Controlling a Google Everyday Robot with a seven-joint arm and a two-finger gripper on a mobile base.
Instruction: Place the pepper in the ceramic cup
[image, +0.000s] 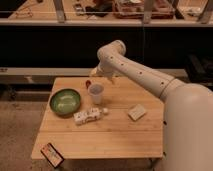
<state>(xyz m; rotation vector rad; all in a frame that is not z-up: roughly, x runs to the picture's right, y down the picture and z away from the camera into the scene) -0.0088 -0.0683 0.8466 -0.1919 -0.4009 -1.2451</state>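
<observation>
The pale ceramic cup (95, 93) stands upright on the wooden table (115, 135), a little behind its middle. The small dark-red pepper (88, 84) shows just behind and left of the cup's rim, near the table's back edge. My gripper (95, 76) hangs from the white arm right above the pepper and behind the cup. The pepper rests on the table and is not in the gripper. The inside of the cup is partly visible.
A wide green bowl (65, 101) sits left of the cup. A white bottle (89, 116) lies in front of the cup. A pale packet (137, 112) lies to the right. A dark snack packet (52, 154) sits at the front left corner.
</observation>
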